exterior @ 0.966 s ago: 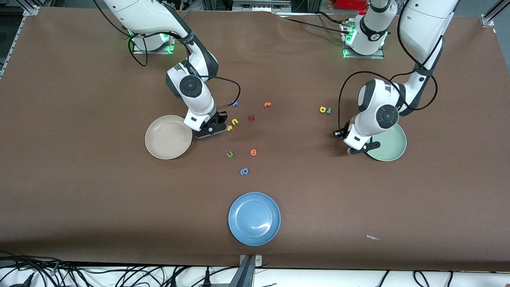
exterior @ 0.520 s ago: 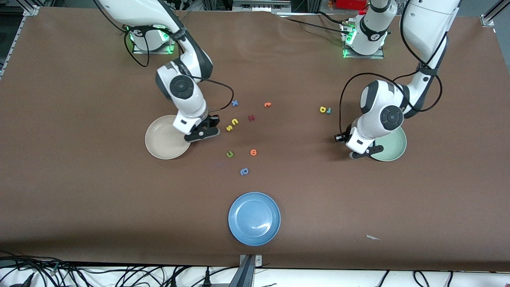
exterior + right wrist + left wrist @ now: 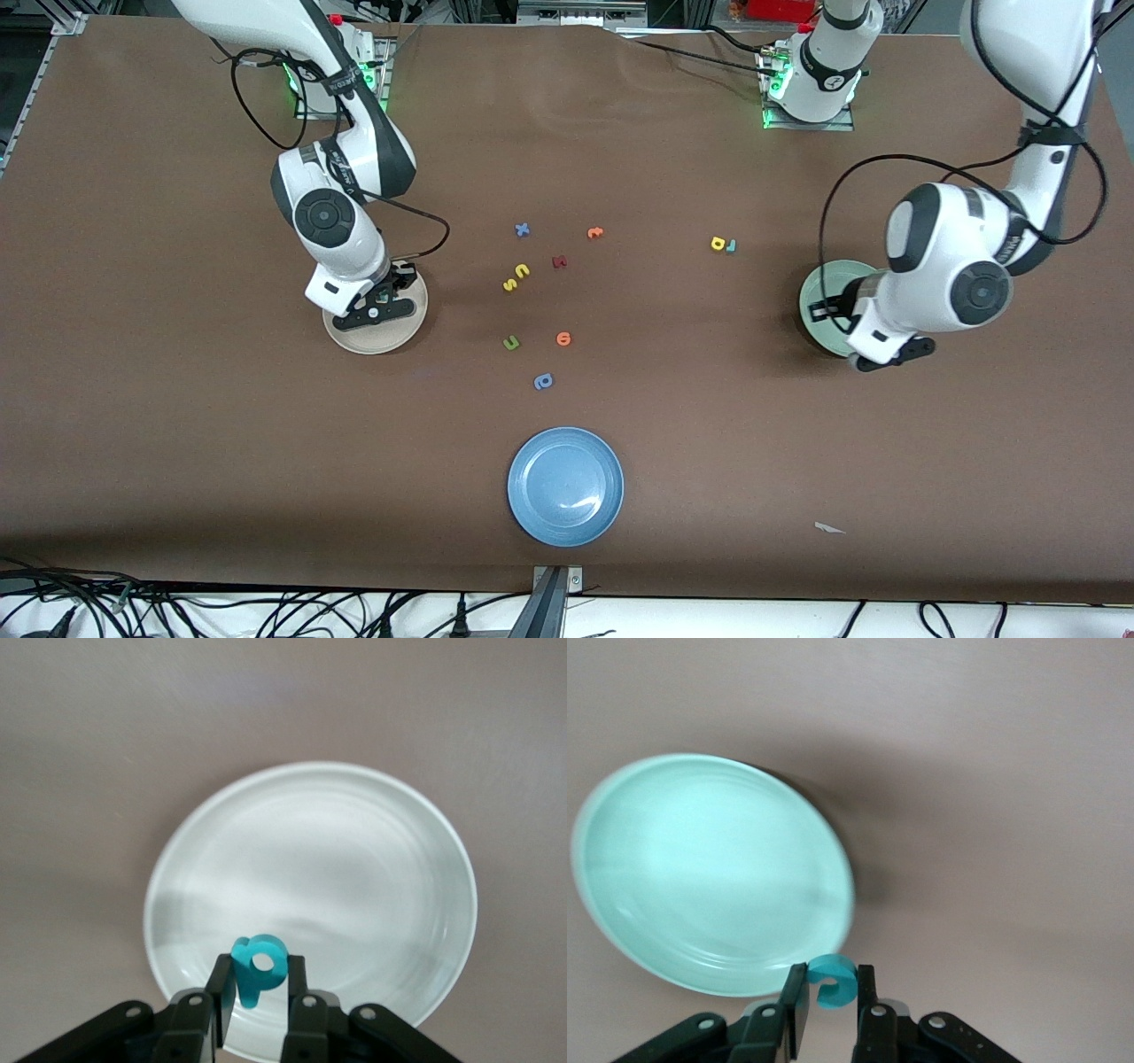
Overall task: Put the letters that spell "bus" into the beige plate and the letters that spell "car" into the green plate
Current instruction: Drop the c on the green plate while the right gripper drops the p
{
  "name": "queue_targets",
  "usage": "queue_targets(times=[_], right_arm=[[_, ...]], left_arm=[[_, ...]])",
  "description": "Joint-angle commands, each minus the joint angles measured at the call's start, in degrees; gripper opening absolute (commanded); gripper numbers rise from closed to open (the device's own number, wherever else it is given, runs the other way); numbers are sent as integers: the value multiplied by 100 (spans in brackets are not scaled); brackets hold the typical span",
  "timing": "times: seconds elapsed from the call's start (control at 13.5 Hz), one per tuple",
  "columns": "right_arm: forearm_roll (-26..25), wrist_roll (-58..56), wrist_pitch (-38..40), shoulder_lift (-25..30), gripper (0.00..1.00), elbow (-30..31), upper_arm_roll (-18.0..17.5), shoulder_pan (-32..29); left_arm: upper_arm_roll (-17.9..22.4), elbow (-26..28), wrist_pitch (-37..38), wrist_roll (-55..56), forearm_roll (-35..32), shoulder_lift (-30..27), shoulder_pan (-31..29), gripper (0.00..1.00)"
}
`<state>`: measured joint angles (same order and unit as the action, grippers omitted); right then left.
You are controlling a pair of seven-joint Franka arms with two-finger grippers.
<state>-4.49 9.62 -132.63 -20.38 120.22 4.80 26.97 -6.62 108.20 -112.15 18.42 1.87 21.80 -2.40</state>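
Mid-left of frame: right gripper pinches the foam teal "b" over the smooth, round beige plate. Mid-right: left gripper clamps the curved teal "c" over the green plate rim. Yellow "u" & "s" lie center frame.

The brown paper-covered worktop carries three round shallow plates: a cream-beige plate toward the right arm's end, a pale mint-green plate toward the left arm's end, and a blue plate nearest the front camera. Small foam letters lie scattered between them: yellow "u" and "s" (just beside each other), a green "u", an orange letter, a periwinkle letter.
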Motion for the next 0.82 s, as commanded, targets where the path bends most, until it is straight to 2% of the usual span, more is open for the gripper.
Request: queue_targets(times=[0.0,0.07,0.15,0.22,0.37,0.52,0.59,0.74], right_arm=[[-34,-66,-403,25,20,422,56,19],[-34,-40,-438,8,37,449,56,19],[-34,4,-421,7,87,432,56,19],[-17,13,-404,33,100,397,56,19],[80,-13,32,51,100,21,30,27],[464,529,745,-10,99,-567,-92,97],[597,897,800,-28,99,-718,-197,167],[616,1967,722,-168,99,-816,-207,491]], left_arm=[[-33,-1,114,-636,-326,149,-392,9],[-33,17,114,-786,-449,245,-506,9],[-33,17,106,-857,-494,368,-577,11],[-33,17,71,-858,-512,517,-639,11],[-33,35,35,-858,-730,798,-683,13],[-33,96,35,-858,-969,896,-718,16],[-41,96,35,-858,-969,888,-762,28],[-41,87,35,-858,-969,888,-754,69]])
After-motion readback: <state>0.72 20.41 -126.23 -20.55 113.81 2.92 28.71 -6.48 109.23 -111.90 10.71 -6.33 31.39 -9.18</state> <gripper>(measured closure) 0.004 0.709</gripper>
